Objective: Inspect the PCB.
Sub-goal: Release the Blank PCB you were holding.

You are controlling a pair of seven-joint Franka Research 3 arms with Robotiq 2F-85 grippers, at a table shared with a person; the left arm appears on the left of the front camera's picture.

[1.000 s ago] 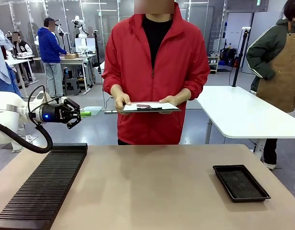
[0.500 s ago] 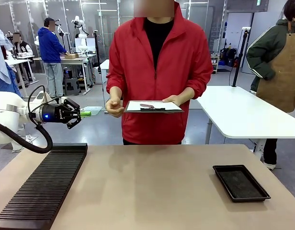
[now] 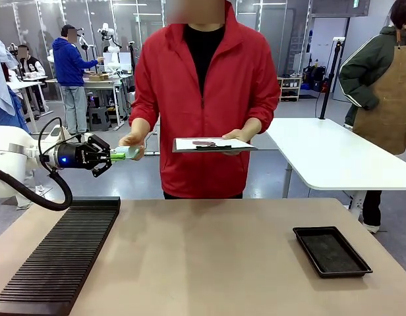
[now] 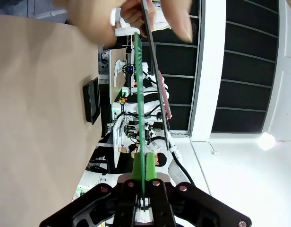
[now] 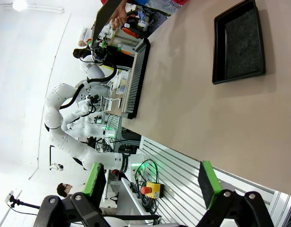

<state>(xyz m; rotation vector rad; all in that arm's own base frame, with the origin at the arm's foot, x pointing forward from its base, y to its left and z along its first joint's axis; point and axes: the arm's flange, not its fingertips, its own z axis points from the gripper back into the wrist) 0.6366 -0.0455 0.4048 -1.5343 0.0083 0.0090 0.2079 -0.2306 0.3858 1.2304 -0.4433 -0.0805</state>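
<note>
At the left of the front view, above the bench's [image 3: 209,263] left edge, the left jaws are pinching the PCB [image 3: 119,155] by its near end and holding it in the air, edge-on to the camera. A person's hand [image 3: 132,140] is at the board's far end. The person's other hand [image 3: 239,136] is holding a clipboard [image 3: 213,145] with white paper at centre frame, apart from the board. Below the jaws, a black ribbed rack [image 3: 58,257] is lying along the bench's left side. At lower right a black tray [image 3: 331,250] is resting on the bench, its dark floor lying open to view. In the right wrist view the right jaws are standing spread wide, their green pads [image 5: 94,182] well apart.
</note>
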